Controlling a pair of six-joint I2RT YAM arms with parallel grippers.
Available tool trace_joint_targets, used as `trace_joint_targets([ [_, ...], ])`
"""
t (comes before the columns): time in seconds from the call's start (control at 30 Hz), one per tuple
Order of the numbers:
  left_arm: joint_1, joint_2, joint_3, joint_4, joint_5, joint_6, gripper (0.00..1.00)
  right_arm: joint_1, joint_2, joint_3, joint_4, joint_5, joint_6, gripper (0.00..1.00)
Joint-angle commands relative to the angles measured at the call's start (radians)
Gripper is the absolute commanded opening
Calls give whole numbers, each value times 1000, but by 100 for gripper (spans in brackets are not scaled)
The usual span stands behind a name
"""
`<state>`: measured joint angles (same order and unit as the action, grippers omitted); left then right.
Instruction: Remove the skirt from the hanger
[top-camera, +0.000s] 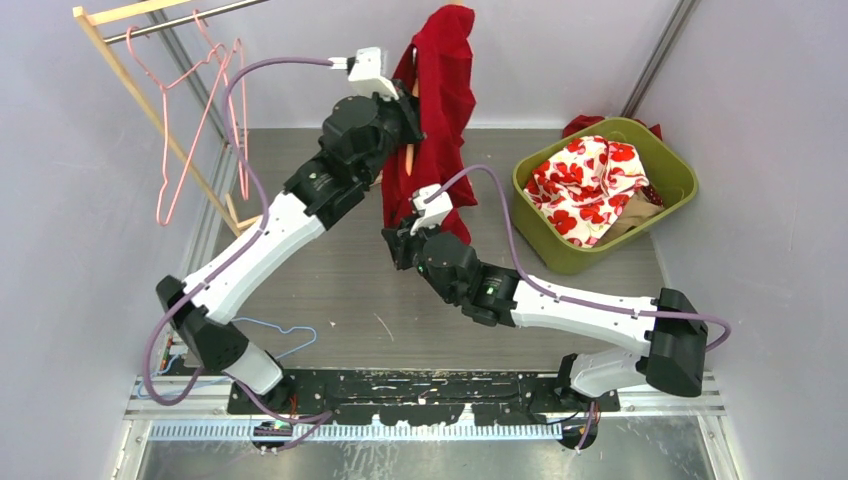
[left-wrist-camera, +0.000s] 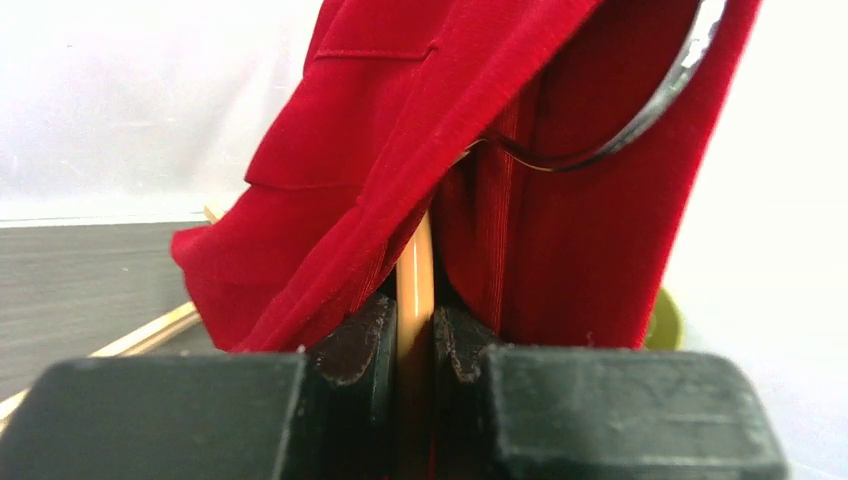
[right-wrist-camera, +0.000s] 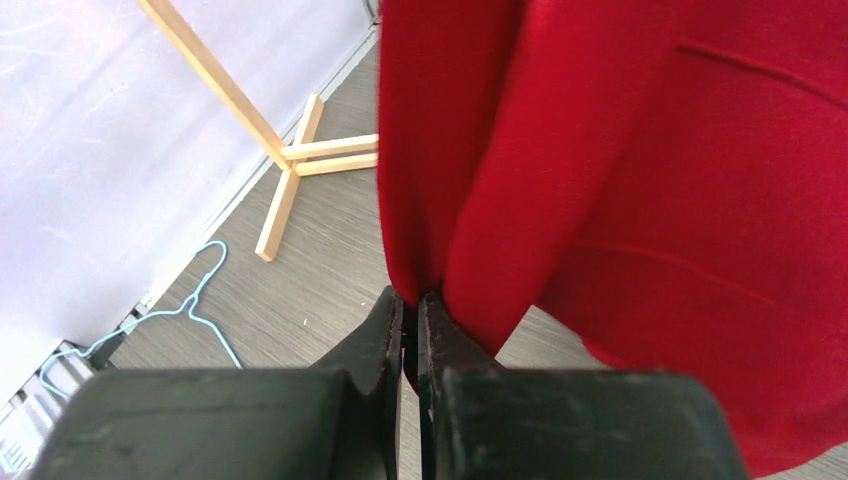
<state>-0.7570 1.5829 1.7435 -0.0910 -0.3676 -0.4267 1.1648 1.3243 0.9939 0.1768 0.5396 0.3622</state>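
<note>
Pinching the pale orange bar of the hanger (left-wrist-camera: 415, 265), the left hand (left-wrist-camera: 414, 335) holds it raised over the far middle of the bench (top-camera: 340, 290), with the red skirt (top-camera: 440, 90) draped over it, its long axis hanging downward. Lower and nearer, the right hand (right-wrist-camera: 411, 325) is pressed together on a fold of the bottom edge, so the pull likely runs down, away from the hanger. The cloth looks soft, finely ribbed and bunched.
</note>
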Motion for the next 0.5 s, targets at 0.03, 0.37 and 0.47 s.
trace_joint_targets([
  [0.03,15,-249,102,275,-36,-208,0,-23,58,-106,-182,-79,14,1],
  [0.37,19,-422,104,111,46,-287,0,-239,45,-182,-208,-3,-150,1],
  [0.47,18,-440,101,90,70,-306,0,-298,68,-164,-204,-34,-181,1],
])
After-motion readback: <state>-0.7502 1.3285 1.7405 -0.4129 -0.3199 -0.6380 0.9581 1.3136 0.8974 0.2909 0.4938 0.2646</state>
